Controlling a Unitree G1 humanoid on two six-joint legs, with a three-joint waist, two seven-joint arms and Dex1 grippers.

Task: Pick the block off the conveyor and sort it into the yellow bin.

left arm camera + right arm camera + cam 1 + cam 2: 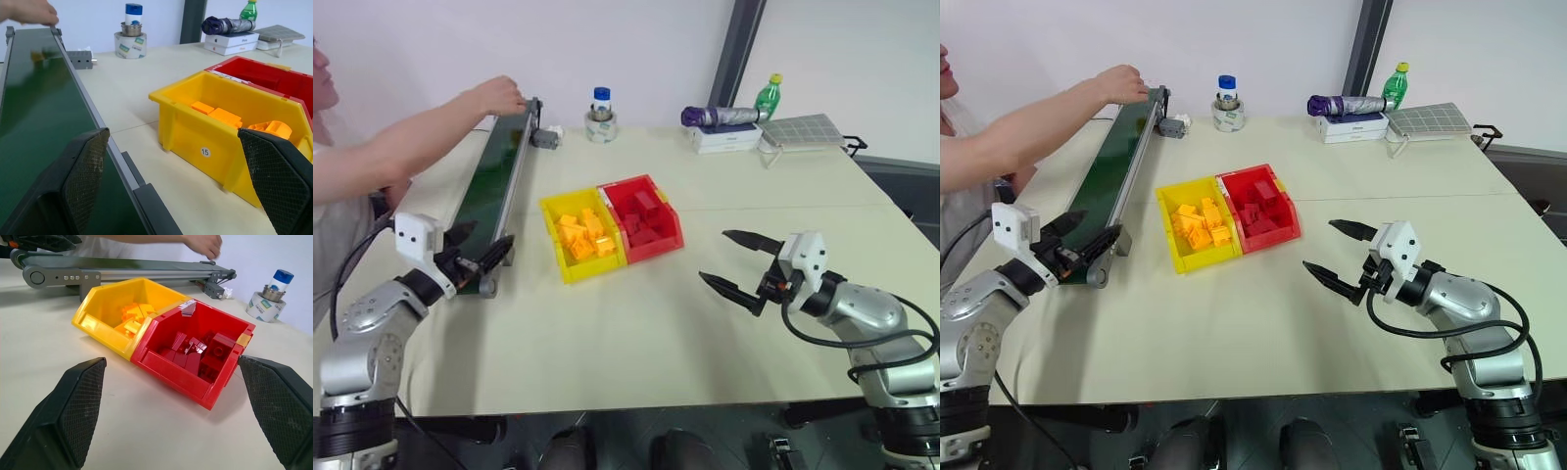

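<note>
The conveyor (489, 186) with its dark green belt runs along the table's left side. A person's hand (501, 95) rests at its far end. On the belt just below that hand lies a small yellowish spot (38, 56) that is only a reflection. My left gripper (480, 247) stands open at the conveyor's near end, with nothing between its fingers. The yellow bin (551, 220) sits mid-table, joined to a red bin (674, 230), and holds several yellow bricks. To the right of the bins, my right gripper (715, 257) hangs open and empty above the table.
The person sits at the far left, one arm stretched over the conveyor. A small grey motor (544, 138) sticks out beside the belt's far end. A tape roll with a jar (600, 119), a folded umbrella on a box (720, 119), a green bottle (769, 94) and a grey pad (803, 130) line the back.
</note>
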